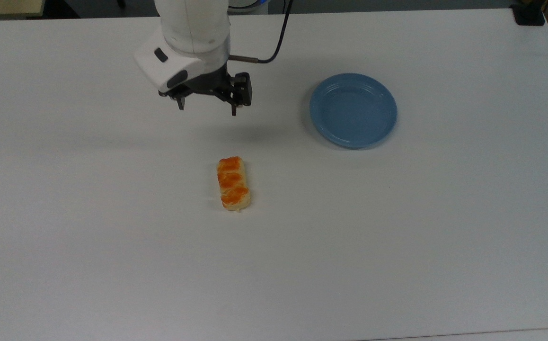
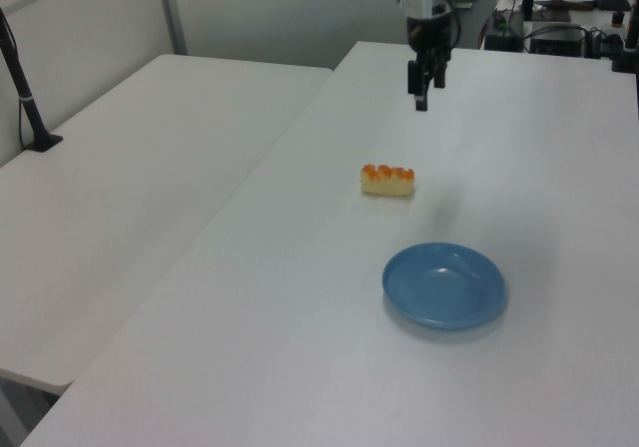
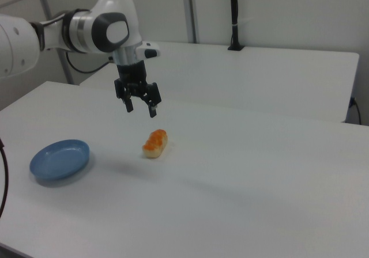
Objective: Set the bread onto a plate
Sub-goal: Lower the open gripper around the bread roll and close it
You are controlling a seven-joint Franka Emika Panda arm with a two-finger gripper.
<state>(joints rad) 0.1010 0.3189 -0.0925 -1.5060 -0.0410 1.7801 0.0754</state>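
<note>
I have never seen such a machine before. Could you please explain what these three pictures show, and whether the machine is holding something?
It is one white robot arm ending in a black two-finger gripper. Three cameras off the arm watch the same white table: the top view looks down, the left and right views look from the sides. On the table lie a small oblong bread with a glossy orange-brown top and an empty round blue plate, apart from each other. The gripper is open, holds nothing, and hangs above the table.
</note>
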